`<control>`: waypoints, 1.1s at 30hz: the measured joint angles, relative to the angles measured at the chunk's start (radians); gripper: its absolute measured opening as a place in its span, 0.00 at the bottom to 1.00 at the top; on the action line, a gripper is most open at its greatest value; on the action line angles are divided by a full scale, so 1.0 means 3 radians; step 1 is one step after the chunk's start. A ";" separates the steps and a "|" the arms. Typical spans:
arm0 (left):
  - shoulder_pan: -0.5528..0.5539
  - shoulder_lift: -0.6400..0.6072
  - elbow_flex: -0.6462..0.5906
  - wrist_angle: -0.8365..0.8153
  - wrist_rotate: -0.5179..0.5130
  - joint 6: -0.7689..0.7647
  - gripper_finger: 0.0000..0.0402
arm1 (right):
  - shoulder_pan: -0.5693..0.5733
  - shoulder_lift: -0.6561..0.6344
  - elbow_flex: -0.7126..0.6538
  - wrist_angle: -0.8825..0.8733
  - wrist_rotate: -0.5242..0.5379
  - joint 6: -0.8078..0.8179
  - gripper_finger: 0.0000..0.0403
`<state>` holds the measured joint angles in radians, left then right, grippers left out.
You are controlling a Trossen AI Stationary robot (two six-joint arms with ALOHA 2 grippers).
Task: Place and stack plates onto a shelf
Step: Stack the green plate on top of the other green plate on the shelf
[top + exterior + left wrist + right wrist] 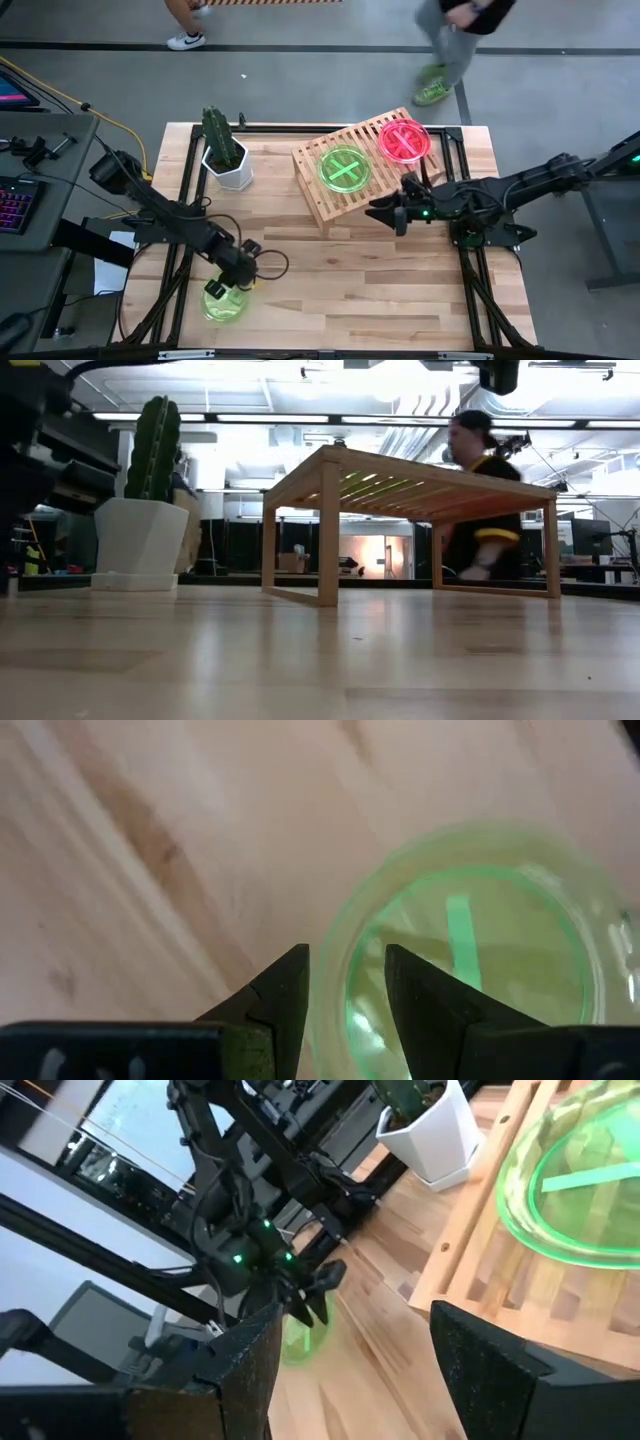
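Observation:
A neon green plate [222,302] sits at the table's near left corner, and my left gripper [240,272] stands over its far right rim, part open. The light-wood slatted shelf [330,200] stands at the table's far right. It carries a second green plate [343,167] and a pink-red plate [404,139], both lying flat on the slats. My right gripper [392,213] hovers open beside the shelf's near edge, touching nothing. My left gripper straddles the green plate's rim [335,985], one finger [425,1005] inside the plate and one [280,1005] outside. The fingers come from above, pointing down. The plate lies on the table.
A cactus in a white pot [226,155] stands at the table's far left, close to the shelf's left end. People walk on the floor beyond the far edge [450,40]; one shows behind the shelf [478,500]. A desk with a keyboard [15,205] lies left of the table.

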<state>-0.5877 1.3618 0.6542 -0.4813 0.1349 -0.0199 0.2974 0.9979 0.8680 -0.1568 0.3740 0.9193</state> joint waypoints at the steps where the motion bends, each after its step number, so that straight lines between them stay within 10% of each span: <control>1: -0.0002 -0.0036 -0.0046 0.0091 0.0001 0.0022 0.30 | 0.0000 0.0020 0.0000 0.0027 0.0000 -0.0001 0.59; 17: 0.0003 -0.0037 -0.0539 0.0519 0.0014 0.0232 0.30 | 0.0000 0.0034 0.0000 0.0130 0.0003 0.0076 0.59; 24: 0.0032 -0.0019 -0.0476 0.0457 0.0364 -0.0087 0.04 | 0.0000 0.0034 0.0000 0.0110 0.0005 0.0051 0.59; 33: 0.0528 -0.0536 -0.0459 0.0288 0.0867 -0.0710 0.00 | 0.0000 0.0034 0.0000 0.0058 0.0000 -0.0062 0.59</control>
<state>-0.4293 1.2010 0.5166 -0.3950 0.3951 -0.2329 0.2974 1.0080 0.8680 -0.1394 0.3742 0.9008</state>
